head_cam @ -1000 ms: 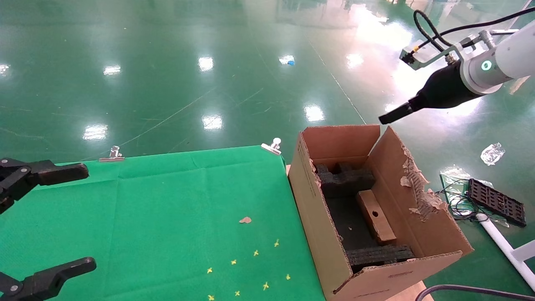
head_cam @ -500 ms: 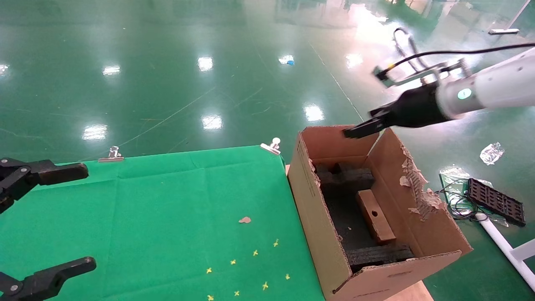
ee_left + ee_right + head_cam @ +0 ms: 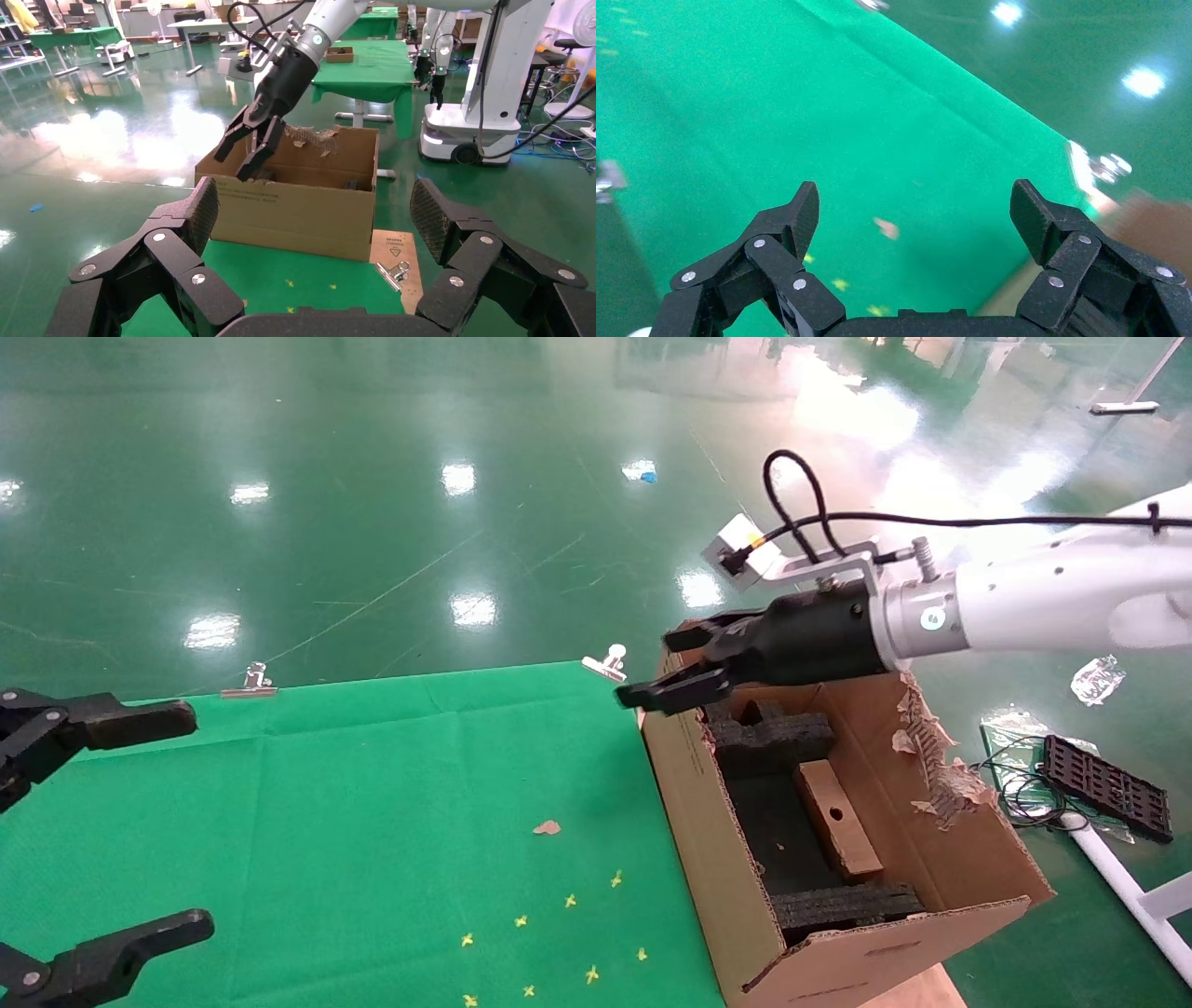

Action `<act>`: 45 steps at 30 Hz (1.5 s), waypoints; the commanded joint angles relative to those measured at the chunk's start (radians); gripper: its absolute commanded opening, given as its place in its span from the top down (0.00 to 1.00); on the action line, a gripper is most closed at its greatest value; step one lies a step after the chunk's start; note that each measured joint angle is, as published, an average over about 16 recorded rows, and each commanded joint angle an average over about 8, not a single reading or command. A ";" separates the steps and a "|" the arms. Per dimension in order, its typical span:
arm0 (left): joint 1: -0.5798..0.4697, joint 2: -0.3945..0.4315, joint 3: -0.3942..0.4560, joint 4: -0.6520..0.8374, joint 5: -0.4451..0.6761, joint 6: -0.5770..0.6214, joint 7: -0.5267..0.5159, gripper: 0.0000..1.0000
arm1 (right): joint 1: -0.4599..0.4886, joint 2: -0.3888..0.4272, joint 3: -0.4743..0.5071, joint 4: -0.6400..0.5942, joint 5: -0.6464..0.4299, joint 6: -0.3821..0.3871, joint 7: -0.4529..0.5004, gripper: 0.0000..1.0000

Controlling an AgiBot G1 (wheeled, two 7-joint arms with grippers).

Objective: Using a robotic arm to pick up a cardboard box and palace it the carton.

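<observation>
The small brown cardboard box with a round hole lies inside the large carton, between black foam blocks. My right gripper, on the white robotic arm, is open and empty. It hovers over the carton's far left corner, well above the box. In the right wrist view my right gripper is open over the green cloth. My left gripper is open and empty at the table's left edge. The left wrist view shows my left gripper facing the carton; the box is hidden there.
A green cloth covers the table, with a cardboard scrap and yellow marks on it. Binder clips hold its far edge. The carton has a torn right flap. A black tray and cables lie on the floor to the right.
My right arm has swung left from the carton's right to over its far left corner. The box and my left gripper have not moved.
</observation>
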 commanded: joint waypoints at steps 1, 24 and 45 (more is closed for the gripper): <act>0.000 0.000 0.000 0.000 0.000 0.000 0.000 0.00 | -0.036 0.006 0.044 0.032 0.019 -0.013 -0.016 0.00; 0.000 -0.001 0.001 0.000 -0.001 -0.001 0.001 0.00 | -0.448 0.072 0.549 0.402 0.242 -0.161 -0.198 0.00; 0.000 -0.001 0.002 0.000 -0.002 -0.001 0.001 0.00 | -0.685 0.110 0.840 0.613 0.372 -0.246 -0.298 0.00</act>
